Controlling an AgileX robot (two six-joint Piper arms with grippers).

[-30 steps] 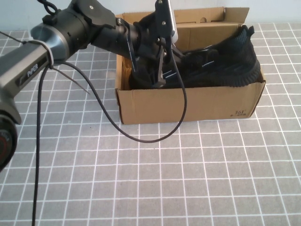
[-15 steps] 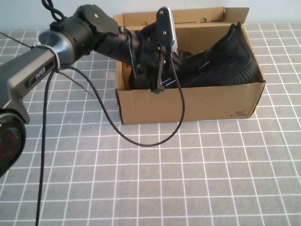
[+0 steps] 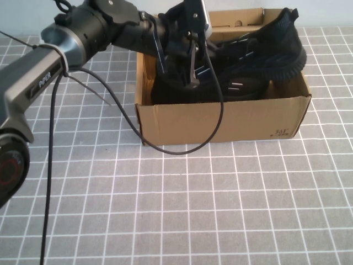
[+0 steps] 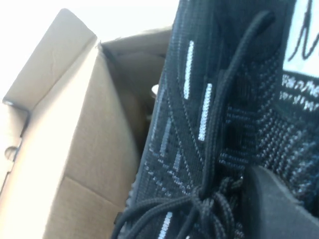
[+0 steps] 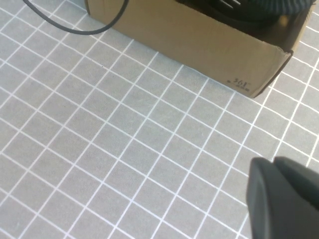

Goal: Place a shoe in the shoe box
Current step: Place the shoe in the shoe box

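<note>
Reaching into the shoe box [image 3: 220, 118] at the upper centre of the high view, the left end effector [image 3: 185, 72] is clamped on the black sneaker [image 3: 248, 66], tilted heel-up inside. The right end effector [image 5: 284, 199] is held closed above the gridded tabletop [image 3: 193, 204].

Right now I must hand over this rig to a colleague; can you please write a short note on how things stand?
Left tool: shut on the shoe, reaching into the left part of the shoe box.
Right tool: shut, holding nothing, over the bare gridded table in front of the box.
Shoe: partly in the box, tilted, its right end raised above the rim.
Done: shoe brought to the box.
Left: lower it flat, release, pull the left arm out.
</note>
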